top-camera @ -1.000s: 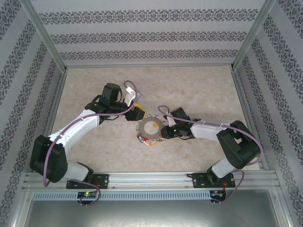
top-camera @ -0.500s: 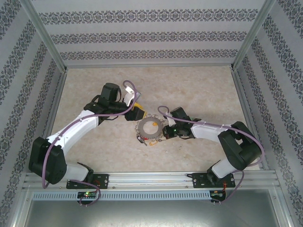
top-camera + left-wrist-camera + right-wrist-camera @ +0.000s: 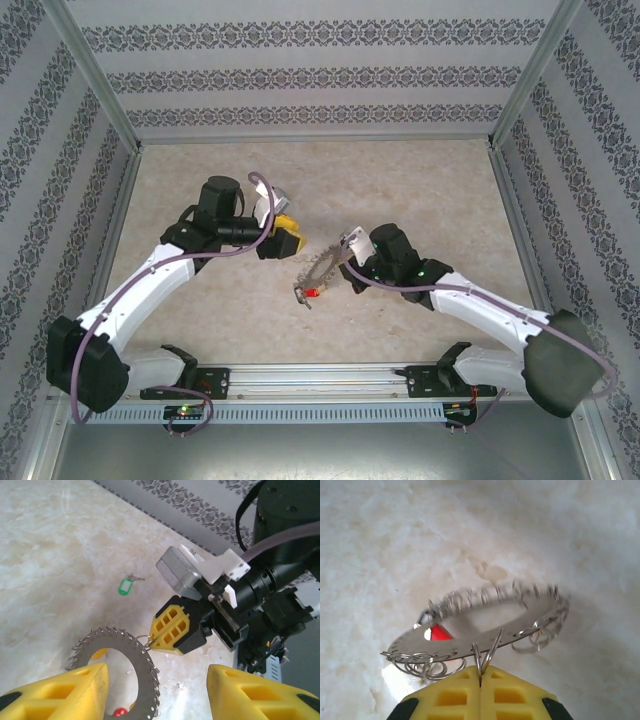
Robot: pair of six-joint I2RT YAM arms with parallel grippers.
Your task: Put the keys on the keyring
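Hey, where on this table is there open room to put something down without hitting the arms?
The far strip of table along the back wall is bare, and so is the near patch by the front rail. It's crowded mid-table, where the left gripper, right gripper and keyring cluster.

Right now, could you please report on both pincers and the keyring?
Right pincer shut on keyring edge, ring tilted. Left pincer open beside it. Green-tagged key loose on table, apart.
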